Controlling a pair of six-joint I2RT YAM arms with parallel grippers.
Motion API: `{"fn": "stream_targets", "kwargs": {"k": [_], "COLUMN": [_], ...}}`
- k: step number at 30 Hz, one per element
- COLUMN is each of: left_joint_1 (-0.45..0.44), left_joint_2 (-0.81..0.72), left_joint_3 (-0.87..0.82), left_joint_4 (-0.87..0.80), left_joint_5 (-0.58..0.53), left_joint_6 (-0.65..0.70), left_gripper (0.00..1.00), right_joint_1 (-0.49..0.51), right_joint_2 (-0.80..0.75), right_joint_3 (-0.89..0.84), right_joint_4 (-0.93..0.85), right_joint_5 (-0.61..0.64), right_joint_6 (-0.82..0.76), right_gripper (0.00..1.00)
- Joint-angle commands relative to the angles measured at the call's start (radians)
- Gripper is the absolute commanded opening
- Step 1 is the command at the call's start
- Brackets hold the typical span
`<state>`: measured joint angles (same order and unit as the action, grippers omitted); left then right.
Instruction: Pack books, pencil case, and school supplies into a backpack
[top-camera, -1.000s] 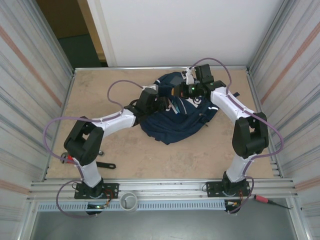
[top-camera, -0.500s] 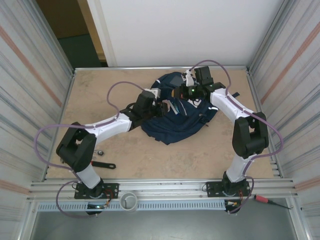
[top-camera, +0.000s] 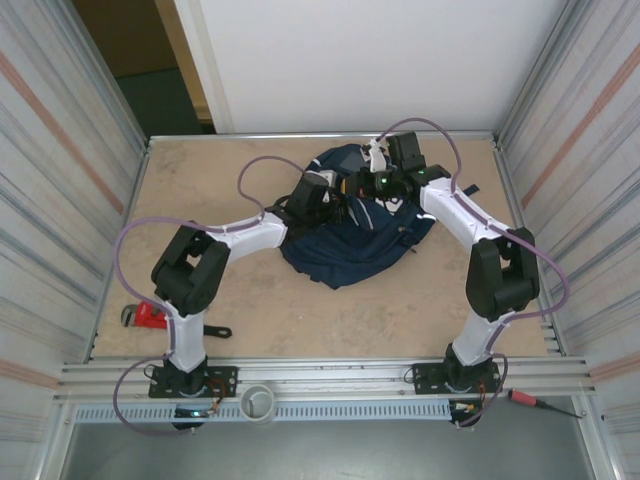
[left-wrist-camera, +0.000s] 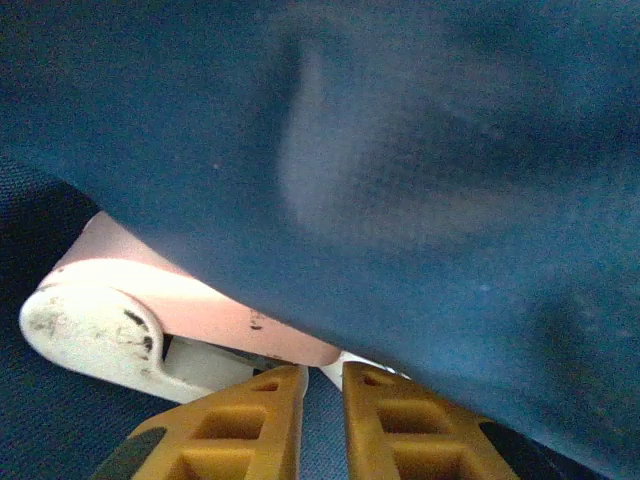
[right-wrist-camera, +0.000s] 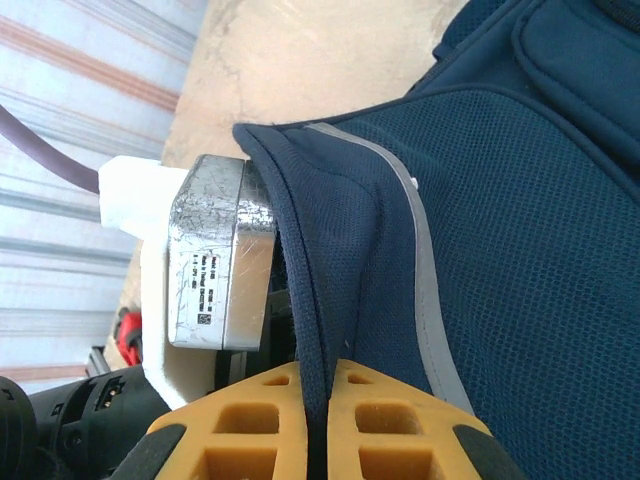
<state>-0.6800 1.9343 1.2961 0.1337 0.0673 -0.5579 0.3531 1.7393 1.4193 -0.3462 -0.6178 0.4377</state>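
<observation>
In the left wrist view the left gripper (left-wrist-camera: 322, 372) is nearest. Its yellow fingers are drawn almost together with a thin slit between them, and I cannot tell whether they pinch anything. Just past the tips and off to their left lies a stapler. Its long axis runs across the view, with its right end next to the tips and its upper side tucked under a fold of the backpack (left-wrist-camera: 450, 200). So the stapler is inside the backpack, and it seems to lie beside this hand, not between its fingers.

The right gripper (right-wrist-camera: 318, 372) is clamped on the backpack's mesh rim, holding the mouth up. From above, both hands meet at the backpack in the far middle of the table (top-camera: 190, 170), the left reaching into the opening. The left arm is plainly nearer the stapler. I judge that the next move depends on backing out along its own line without dragging the stapler.
</observation>
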Motion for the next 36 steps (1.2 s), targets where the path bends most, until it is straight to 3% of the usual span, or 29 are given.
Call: {"fn": "stream_targets", "kwargs": {"k": [1,11,16,20,23,30,33,36], "left_joint_1": [0.008,0.004,0.048,0.171,0.228,0.236,0.248,0.259], "left_joint_2": [-0.023,-0.348,-0.574,-0.676,-0.639,-0.339,-0.224,-0.128], "left_joint_3": [0.005,-0.307,-0.475,-0.542,-0.479,-0.173,-0.094,-0.012], "left_joint_4": [0.043,0.029,-0.050,-0.028,-0.071,-0.234,-0.248,-0.304], "left_joint_5": [0.023,0.009,-0.104,-0.049,0.006,0.090,0.101,0.149], "left_joint_6": [0.023,0.058,0.079,0.065,0.092,0.206,0.220,0.228], "left_gripper": [0.20,0.49,0.59,0.66,0.69,0.75,0.74,0.67], "right_joint_1": [0.000,-0.002,0.062,0.107,0.073,-0.171,-0.248,-0.263], "right_joint_2": [-0.085,-0.098,-0.105,-0.128,-0.210,-0.396,-0.406,-0.361], "right_joint_3": [-0.013,-0.096,-0.189,-0.270,-0.346,-0.516,-0.551,-0.528], "right_joint_4": [0.023,0.045,0.073,0.075,0.074,0.114,0.158,0.179], "right_joint_5": [-0.018,0.004,0.004,-0.066,-0.054,-0.025,0.021,0.070], "right_joint_6": [0.004,0.004,0.017,0.016,0.004,0.050,0.108,0.131], "right_gripper": [0.02,0.08,0.29,0.44,0.47,0.53,0.56,0.62]}}
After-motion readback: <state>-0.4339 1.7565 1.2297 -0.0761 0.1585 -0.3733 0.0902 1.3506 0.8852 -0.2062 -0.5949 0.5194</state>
